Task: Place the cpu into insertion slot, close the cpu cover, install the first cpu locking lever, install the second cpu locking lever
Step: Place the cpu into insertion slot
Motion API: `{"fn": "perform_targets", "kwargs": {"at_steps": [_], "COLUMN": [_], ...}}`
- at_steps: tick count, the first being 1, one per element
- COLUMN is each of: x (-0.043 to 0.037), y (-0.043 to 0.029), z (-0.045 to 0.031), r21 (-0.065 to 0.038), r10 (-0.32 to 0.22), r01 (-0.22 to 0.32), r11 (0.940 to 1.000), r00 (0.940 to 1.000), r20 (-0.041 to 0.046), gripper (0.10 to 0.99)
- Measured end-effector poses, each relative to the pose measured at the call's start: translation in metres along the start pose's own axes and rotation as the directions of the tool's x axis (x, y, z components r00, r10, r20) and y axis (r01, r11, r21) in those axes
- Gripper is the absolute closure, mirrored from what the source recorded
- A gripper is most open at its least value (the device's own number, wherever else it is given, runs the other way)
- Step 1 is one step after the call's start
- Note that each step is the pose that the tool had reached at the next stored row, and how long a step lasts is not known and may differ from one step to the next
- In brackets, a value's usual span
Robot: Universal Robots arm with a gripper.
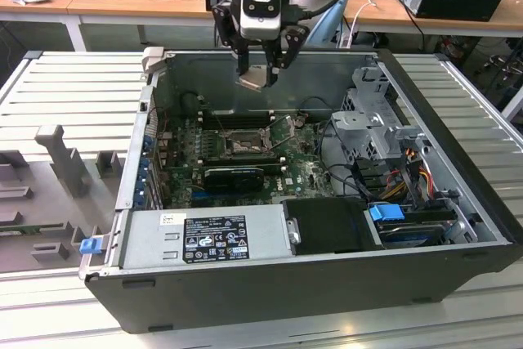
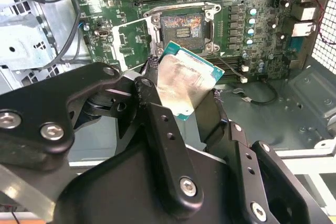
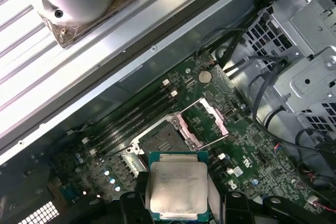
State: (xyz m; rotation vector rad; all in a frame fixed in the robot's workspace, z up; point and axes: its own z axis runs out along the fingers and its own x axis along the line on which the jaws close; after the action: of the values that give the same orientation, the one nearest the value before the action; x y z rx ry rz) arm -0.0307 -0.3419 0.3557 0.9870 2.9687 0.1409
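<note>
1. the gripper (image 1: pixel 261 69) is closed on the cpu (image 1: pixel 254 79), its fingers (image 2: pixel 157 119) clamping two opposite edges of the chip.
2. in both wrist views the cpu's (image 3: pixel 177 184) silver metal top faces the camera.
3. the held cpu hangs in the air above the open computer case (image 1: pixel 327 279), over the green motherboard (image 1: pixel 306 171).
4. the insertion slot (image 2: pixel 184 27) lies bare below, well apart from the chip.
5. the cpu cover (image 2: pixel 131 40) is swung open just beside the slot.
</note>
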Motion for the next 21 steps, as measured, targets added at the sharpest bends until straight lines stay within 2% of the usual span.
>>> {"fn": "perform_targets", "kwargs": {"at_steps": [10, 16, 19, 21], "x": [-0.0001, -0.0001, -0.0001, -0.0001], "y": [-0.0002, -0.0004, -0.0005, -0.0005], "z": [0.0024, 0.0042, 0.005, 0.0059], "r21": [-0.001, -0.002, -0.004, -0.006], "r10": [0.057, 0.098, 0.144, 0.201], "r01": [-0.057, -0.098, -0.144, -0.2], "r11": [0.9984, 0.9951, 0.9896, 0.9797], "r00": [0.9984, 0.9951, 0.9895, 0.9795], "r20": [0.005, 0.0087, 0.0127, 0.0175], "gripper": [0.557, 0.557, 0.557, 0.557]}}
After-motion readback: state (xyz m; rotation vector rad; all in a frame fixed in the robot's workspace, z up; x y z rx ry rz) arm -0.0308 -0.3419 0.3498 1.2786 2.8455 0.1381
